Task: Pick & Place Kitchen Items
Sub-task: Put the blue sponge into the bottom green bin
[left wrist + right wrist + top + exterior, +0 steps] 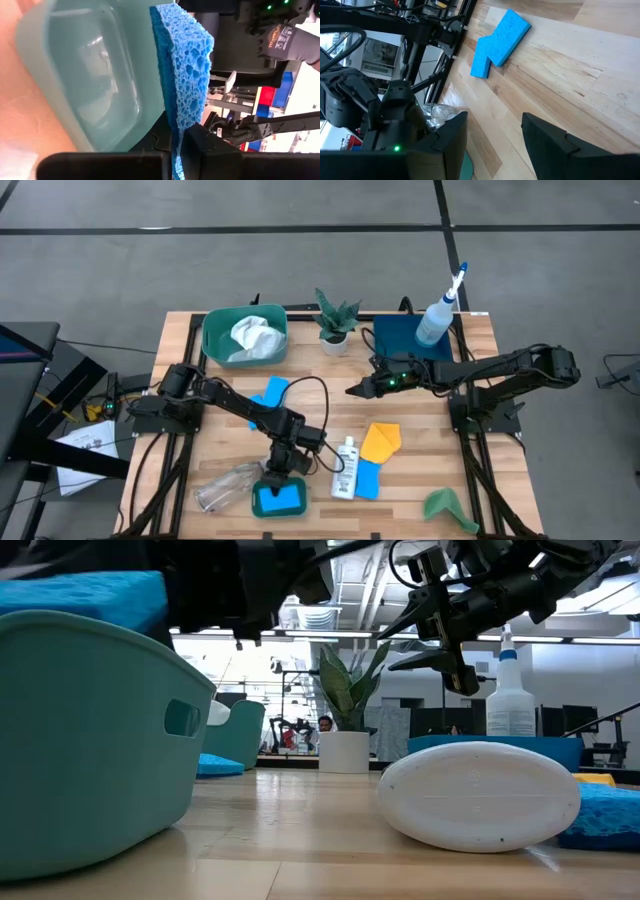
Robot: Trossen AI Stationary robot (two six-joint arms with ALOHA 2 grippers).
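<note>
1. The left gripper is clamped on a blue sponge above the near green tub.
2. The right gripper, fingers apart, hovers mid-table, near another blue sponge.

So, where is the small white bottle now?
In the high view, the small white bottle lies near the table's front, between the small green tub and a blue sponge.

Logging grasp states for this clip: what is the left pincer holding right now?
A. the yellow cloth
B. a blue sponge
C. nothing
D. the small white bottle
B: the left wrist view shows the left pincer shut on a blue sponge, held over the small green tub near the table's front edge, while the right pincer hangs open and empty mid-table.
</note>
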